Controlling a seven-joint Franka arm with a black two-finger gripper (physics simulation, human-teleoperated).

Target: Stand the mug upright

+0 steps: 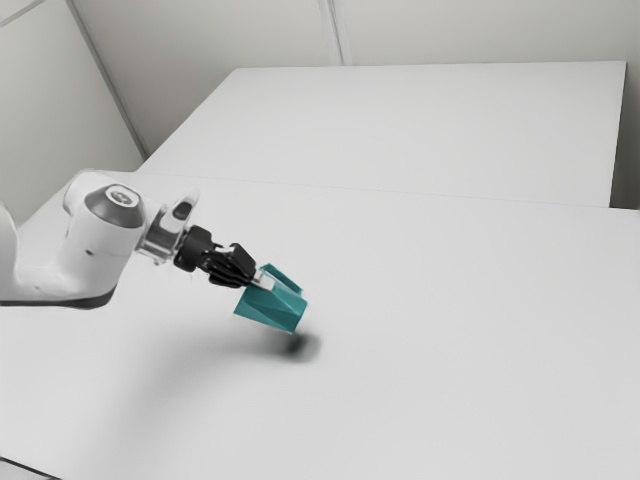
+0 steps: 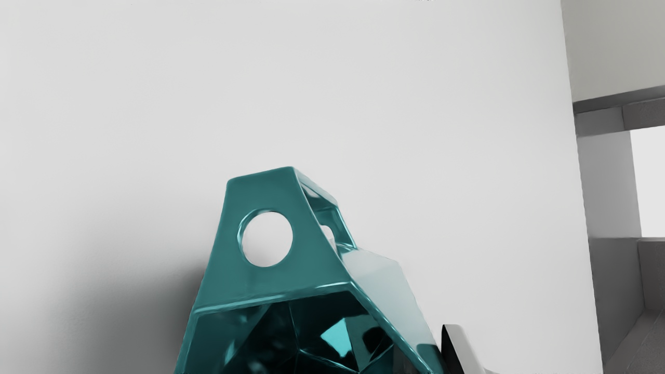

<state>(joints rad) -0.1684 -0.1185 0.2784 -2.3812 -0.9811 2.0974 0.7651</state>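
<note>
In the exterior view my gripper (image 1: 260,281) reaches down to the teal, faceted mug (image 1: 270,309), its fingertips at the mug's upper side. The mug hangs tilted just above the table, with a dark shadow below it. Seen from the wrist, the mouth of the mug (image 2: 270,298) faces my hand, and its angular handle (image 2: 317,254) with a round hole stands out from the body. My gripper (image 2: 428,359) is shut on the mug's side wall, one finger (image 2: 458,349) outside it; the other is mostly hidden by the mug.
The broad white table (image 1: 450,350) extends around the mug. Another white surface (image 1: 430,125) lies behind it in the exterior view. Pale walls (image 1: 200,40) stand at the back, and a grey structure (image 2: 615,182) lies beyond the table's edge in the wrist view.
</note>
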